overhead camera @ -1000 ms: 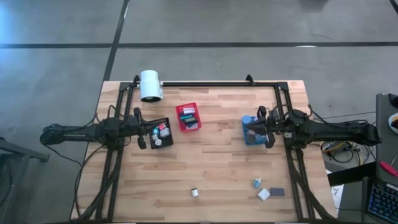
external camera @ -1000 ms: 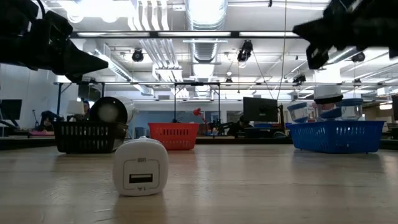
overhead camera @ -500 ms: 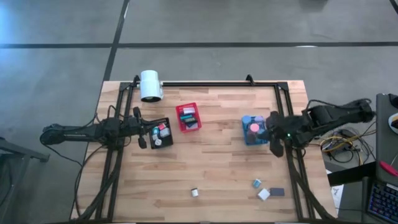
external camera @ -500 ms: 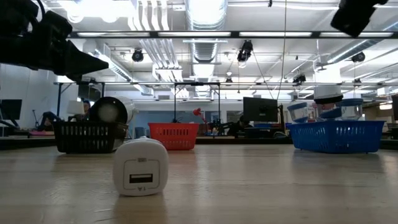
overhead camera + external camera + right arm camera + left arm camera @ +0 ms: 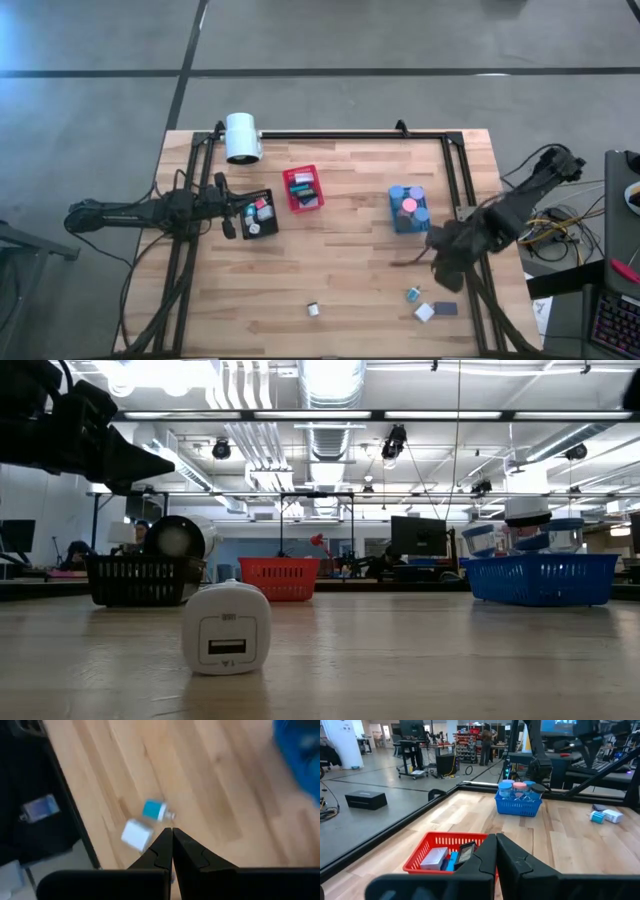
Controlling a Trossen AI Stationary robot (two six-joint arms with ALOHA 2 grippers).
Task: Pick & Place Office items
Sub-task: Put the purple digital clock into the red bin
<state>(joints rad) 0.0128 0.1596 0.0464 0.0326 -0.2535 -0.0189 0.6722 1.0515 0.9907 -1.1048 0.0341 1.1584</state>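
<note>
While its fingers sit pressed together with nothing between them, the right gripper hangs over the near right part of the wooden surface, between the blue bin and the last loose office items by the near right corner. From the gripper outward, the closest piece is the small teal item, lying just toward the front edge of the surface; the right wrist view shows it directly ahead of the closed fingertips, with the white block just beside it. In the overhead view that white block lies a little farther toward the front edge, touching or nearly touching a dark flat piece. The teal item looks slightly elongated, with a small pale nub at one end, but its axis is hard to read. A white charger cube stands apart toward the middle of the front edge. The left gripper, likewise closed and empty, waits beside the black bin on the far left side, well away from the loose pieces, so the right arm is clearly the nearer one; it would likely need to open its fingers before dropping onto the teal item.
</note>
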